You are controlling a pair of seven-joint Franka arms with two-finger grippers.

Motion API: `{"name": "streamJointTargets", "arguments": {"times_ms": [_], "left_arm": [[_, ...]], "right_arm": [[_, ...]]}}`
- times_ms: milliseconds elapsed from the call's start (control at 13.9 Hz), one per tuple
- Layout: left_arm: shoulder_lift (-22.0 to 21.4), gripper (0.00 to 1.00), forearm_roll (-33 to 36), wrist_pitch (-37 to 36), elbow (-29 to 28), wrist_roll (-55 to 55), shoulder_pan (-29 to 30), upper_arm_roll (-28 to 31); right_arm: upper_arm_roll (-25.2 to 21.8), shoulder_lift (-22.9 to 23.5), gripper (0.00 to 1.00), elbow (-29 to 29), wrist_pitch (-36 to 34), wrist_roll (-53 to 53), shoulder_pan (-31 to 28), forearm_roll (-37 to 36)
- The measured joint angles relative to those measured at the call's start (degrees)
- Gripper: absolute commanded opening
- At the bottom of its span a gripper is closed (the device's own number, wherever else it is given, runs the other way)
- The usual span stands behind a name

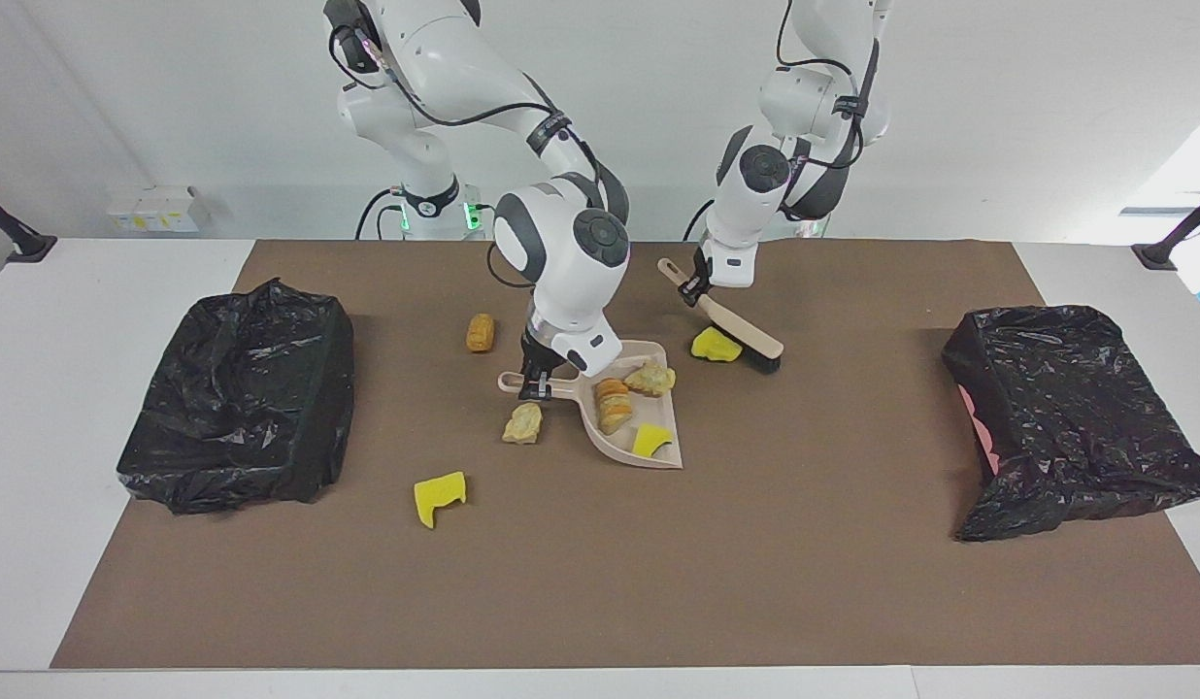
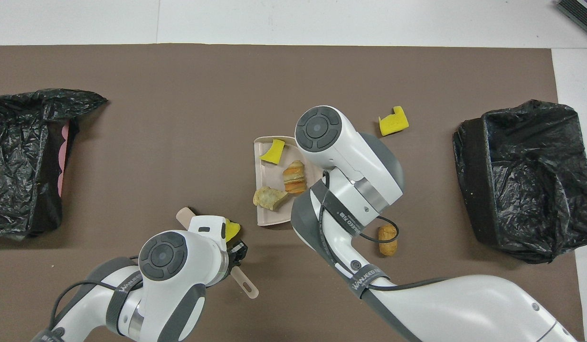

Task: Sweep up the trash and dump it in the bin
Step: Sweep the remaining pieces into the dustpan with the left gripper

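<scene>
Trash: three scraps (image 1: 627,400) lie in the dustpan (image 1: 658,454) mid-counter (image 1: 804,582) on brown matting, four loose around it. The right tool (image 1: 534,386) clamps the dustpan handle; the left tool (image 1: 695,289) clamps the brush (image 1: 746,335). Black-bagged bins (image 1: 236,398) flank both ends; white wall.

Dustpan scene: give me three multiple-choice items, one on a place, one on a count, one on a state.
1. The brush's bristle end is: A beside a yellow scrap; B inside the dustpan; C up in the air.
2. Scraps in the dustpan: A one; B three; C six.
3. The right gripper is: A open in the air; B shut on the brush; C shut on the dustpan's handle.
A: the left gripper holds the brush beside that scrap. B: two tan, one yellow. C: it clamps the handle.
</scene>
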Motion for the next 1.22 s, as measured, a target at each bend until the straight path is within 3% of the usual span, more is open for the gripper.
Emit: {"name": "streamJointTargets", "arguments": {"times_ms": [431,789,1005,1220], "left_arm": [[2.43,0.00,-2.78,5.92,3.85,8.58,-5.41,-0.21],[8.48,0.00,-2.88,9.05,11.97,9.08,-8.58,-0.65],[12.19,0.00,-4.51,9.47,18.22,9.04,-8.75,-0.29],[13.31,0.00,-4.80,9.38,20.56,9.04,-7.55,0.42]], "right_arm": [[-0.03,0.08,0.00,-0.14,1.34,-1.84,-0.77,-0.04],[-0.03,0.09,0.00,-0.17,1.38,-1.88,-0.83,-0.04],[-0.04,0.09,0.00,-0.17,1.40,-2.07,-0.87,-0.04],[-0.07,0.09,0.00,-0.17,1.79,-4.87,-1.88,-0.04]]}}
